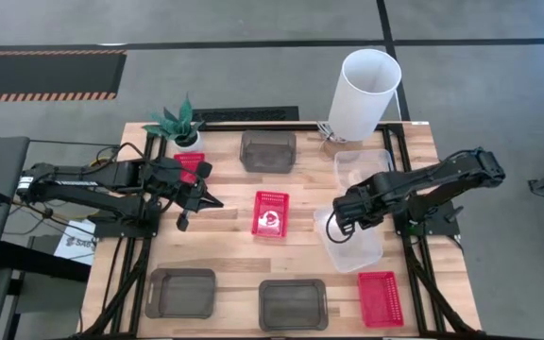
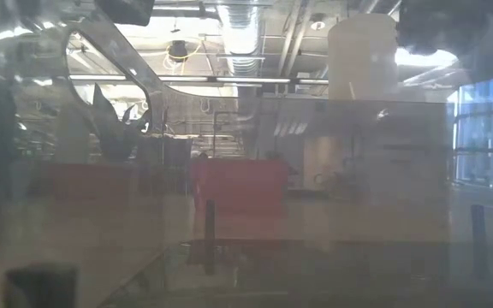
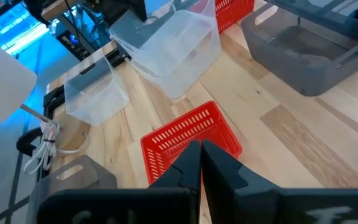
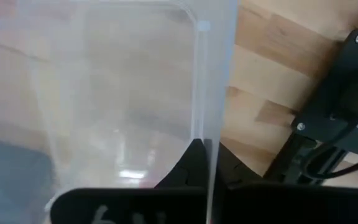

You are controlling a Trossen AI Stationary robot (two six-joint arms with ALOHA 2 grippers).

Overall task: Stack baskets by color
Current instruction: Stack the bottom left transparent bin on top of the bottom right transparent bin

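Observation:
A red basket (image 1: pixel 271 212) sits at the table's middle, and another red basket (image 1: pixel 380 297) sits at the near right. A third red basket (image 1: pixel 189 165) shows under my left arm. One grey basket (image 1: pixel 267 149) stands at the far middle. Two more grey baskets (image 1: pixel 180 291) (image 1: pixel 293 302) stand along the near edge. A clear basket (image 1: pixel 362 165) rests at the far right. My right gripper (image 1: pixel 334 227) is shut on a second clear basket (image 1: pixel 355 244). My left gripper (image 1: pixel 192 203) hovers shut, left of the middle red basket (image 3: pixel 191 134). My right gripper pinches the clear basket's wall at its rim (image 4: pixel 205 134), on the side facing the table's right. One finger (image 4: pixel 188 165) is inside the basket and one outside. The fingers come from above, pointing down. The basket's bottom (image 3: pixel 176 90) seems to be on the table.
A tall white cylinder (image 1: pixel 362 94) stands at the far right corner, and a small green plant (image 1: pixel 178 123) stands at the far left. Bare wood lies between the middle red basket and the near row of baskets.

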